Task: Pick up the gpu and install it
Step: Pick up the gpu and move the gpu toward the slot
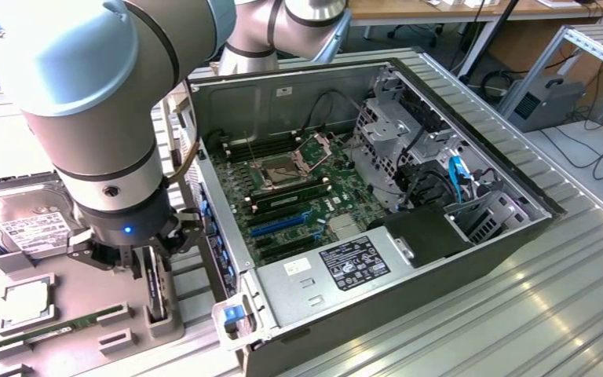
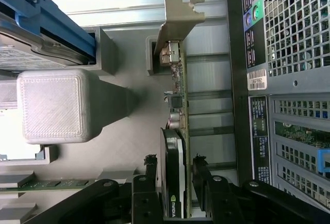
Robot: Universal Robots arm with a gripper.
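The gpu (image 1: 156, 289) stands on its long edge in a slot of the grey parts holder (image 1: 76, 275), at the exterior view's left of the open computer case (image 1: 385, 196). In the wrist view the gpu (image 2: 178, 85) runs away from the camera, with its silver end bracket (image 2: 178, 13) at the far end and its black face near the fingers. My gripper (image 1: 142, 271) is lowered over the card. The gripper (image 2: 174, 165) straddles it, one black fingertip (image 2: 150, 166) on each side with a thin gap showing. The card still rests in the holder.
The holder also carries a hard drive (image 1: 29, 224), a CPU (image 1: 27, 302) and a RAM stick (image 1: 56, 330). The case lies open with its motherboard (image 1: 291, 196) and blue slot (image 1: 279, 225) exposed. The case's rear panel (image 2: 289, 80) is close beside the card. A grey holder block (image 2: 56, 105) sits on the other side.
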